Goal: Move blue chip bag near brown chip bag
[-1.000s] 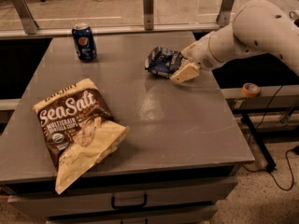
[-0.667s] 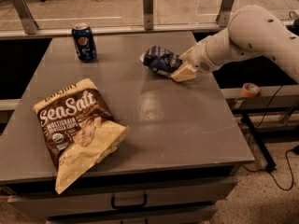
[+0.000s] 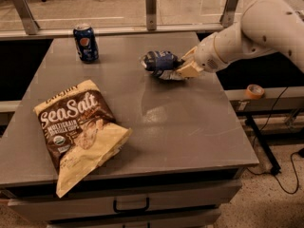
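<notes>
Robot's hand [image 3: 180,67] is closed on the right edge of the blue chip bag [image 3: 160,62], over the rear right of the desk [image 3: 190,127], well apart from the brown chip bag [image 3: 78,127] at front left. The small foil bag looks light, crinkly and slippery; a pinch on a crumpled edge should suit it.

Grey table [image 3: 190,132], brown chip bag [image 3: 78,127] lying flat at front left, blue soda can [image 3: 86,42] upright at rear left, blue chip bag [image 3: 159,61] at rear right, clamped in gripper [image 3: 180,67] over the table's right side, bag-to-tabletop contact unclear.
</notes>
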Robot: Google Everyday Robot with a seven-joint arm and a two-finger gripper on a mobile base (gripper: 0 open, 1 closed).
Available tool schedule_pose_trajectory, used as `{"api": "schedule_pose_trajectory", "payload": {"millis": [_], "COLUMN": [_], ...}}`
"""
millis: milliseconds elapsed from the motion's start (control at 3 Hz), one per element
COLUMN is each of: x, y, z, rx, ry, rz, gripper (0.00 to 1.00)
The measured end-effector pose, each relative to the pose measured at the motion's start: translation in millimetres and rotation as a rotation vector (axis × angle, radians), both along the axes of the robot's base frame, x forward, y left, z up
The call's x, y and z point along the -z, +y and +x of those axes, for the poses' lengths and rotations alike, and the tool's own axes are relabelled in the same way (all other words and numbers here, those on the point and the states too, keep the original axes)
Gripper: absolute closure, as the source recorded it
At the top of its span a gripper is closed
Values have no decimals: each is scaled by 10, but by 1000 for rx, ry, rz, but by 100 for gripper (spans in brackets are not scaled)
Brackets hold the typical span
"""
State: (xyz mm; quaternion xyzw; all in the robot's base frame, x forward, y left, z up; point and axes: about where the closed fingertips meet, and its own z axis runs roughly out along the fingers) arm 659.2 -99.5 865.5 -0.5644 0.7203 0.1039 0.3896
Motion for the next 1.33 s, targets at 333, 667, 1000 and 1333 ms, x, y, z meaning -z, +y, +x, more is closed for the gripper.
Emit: {"api": "schedule_pose_trajectory", "payload": {"millis": [333,667,1000,1333], "x": [-76,-81,-102,-95], "y": [163,178,410,734], "z": [-239,-240,-424,-618], "rx": [-82,-81,-84,-106], "ry": [56,53,94,141], "rz": [50,42,117,207], "gripper": [100,100,100,100]}}
